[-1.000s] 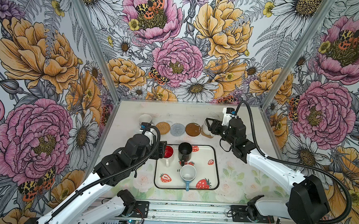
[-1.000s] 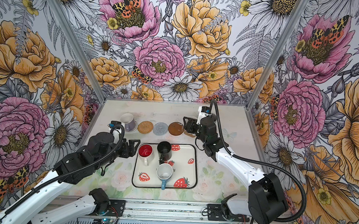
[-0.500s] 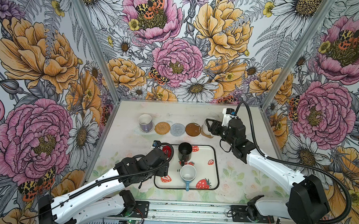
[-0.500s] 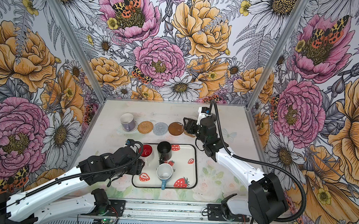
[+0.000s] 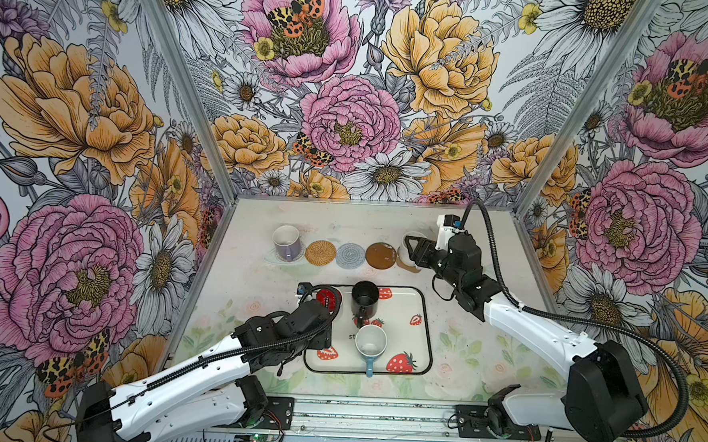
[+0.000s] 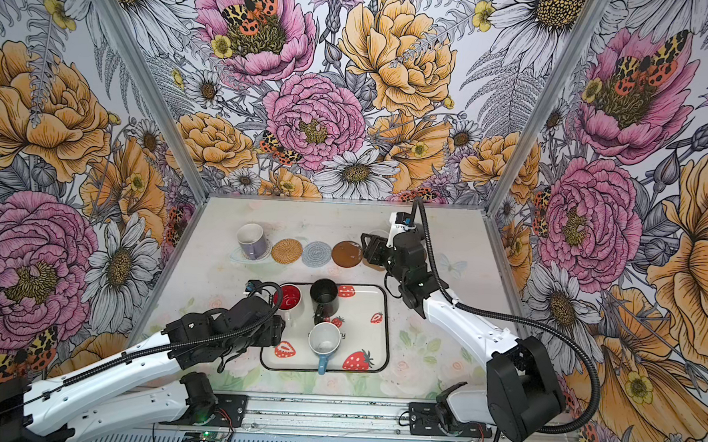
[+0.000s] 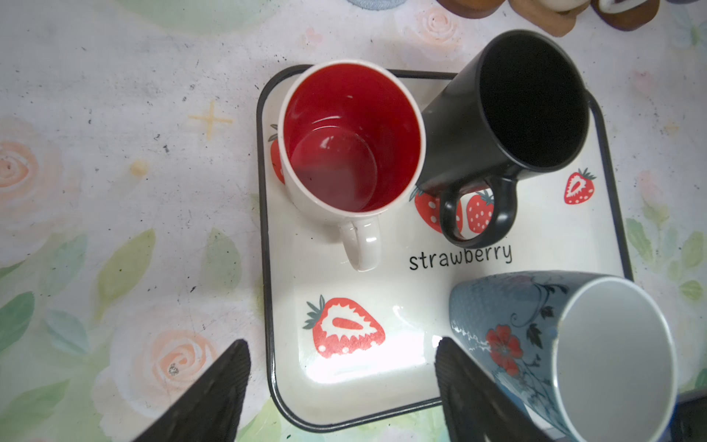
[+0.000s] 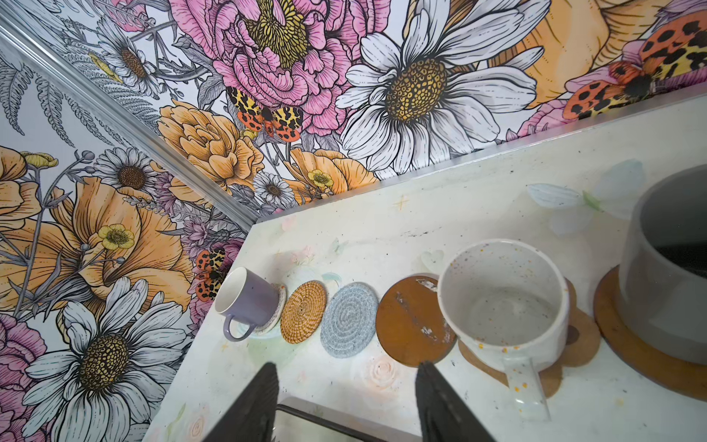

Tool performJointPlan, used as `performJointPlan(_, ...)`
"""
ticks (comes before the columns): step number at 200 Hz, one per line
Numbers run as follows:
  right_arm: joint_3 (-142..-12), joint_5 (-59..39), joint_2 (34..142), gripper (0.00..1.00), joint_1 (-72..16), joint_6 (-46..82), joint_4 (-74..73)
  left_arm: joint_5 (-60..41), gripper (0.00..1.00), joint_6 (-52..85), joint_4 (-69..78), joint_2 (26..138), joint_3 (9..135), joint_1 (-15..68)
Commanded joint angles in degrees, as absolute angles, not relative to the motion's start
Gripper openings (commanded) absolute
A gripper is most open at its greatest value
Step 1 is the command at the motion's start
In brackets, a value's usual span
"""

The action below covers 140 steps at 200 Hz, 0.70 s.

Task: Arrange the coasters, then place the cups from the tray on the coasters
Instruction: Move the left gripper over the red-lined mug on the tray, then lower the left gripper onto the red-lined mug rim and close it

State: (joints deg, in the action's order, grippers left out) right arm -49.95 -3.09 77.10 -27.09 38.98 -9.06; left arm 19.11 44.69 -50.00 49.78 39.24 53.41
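Mugs on the tray [image 5: 425, 317] number three. The red-inside white mug [image 5: 328, 301] stands at its far left corner, with the black mug [image 5: 364, 303] just beside it along the far edge. The light blue mug [image 5: 371, 343] is nearer the tray's middle, handle pointing to the near edge.

Your left gripper [image 7: 340, 382] hovers over the tray's near left corner, jaws spread wide with nothing between them. One finger [image 7: 214, 390] shows just outside the tray's rim and the other is beside the light blue mug.

Beyond the tray's far edge you have the coasters in a row. From the tray's left side to its right:
- the clear beaded coaster [image 8: 277, 310], with the lilac mug [image 5: 286, 243] on it
- the rattan coaster [image 5: 320, 253], bare
- the grey spiral coaster [image 5: 351, 256], bare
- a scuffed brown disc [image 5: 381, 255], bare
- the paw-shaped coaster [image 8: 574, 336], under the speckled white mug [image 8: 505, 306]
- a second brown disc [image 8: 631, 344], past the tray's right side, carrying the grey mug [image 8: 669, 275]

Your right gripper [image 8: 348, 398] sits beyond the tray's far right corner, near the speckled white mug's handle. Its jaws are partly spread and hold nothing.
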Motion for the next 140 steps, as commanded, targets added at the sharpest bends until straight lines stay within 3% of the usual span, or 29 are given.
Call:
performJointPlan(1,-50.8,-3.15,77.95,0.59,-27.33,38.27,-9.49,20.81,0.78,45.64,-46.17,51.15,38.59,53.68)
performJointPlan(62,-51.15,-3.16,78.74,0.59,-27.33,38.27,-9.35,21.6,0.77,45.27,-41.23,57.89,37.5,53.57)
performJointPlan(140,-51.32,-3.21,79.19,0.6,-27.25,38.14,-8.97,21.09,0.63,44.74,-35.12,63.85,36.06,51.77)
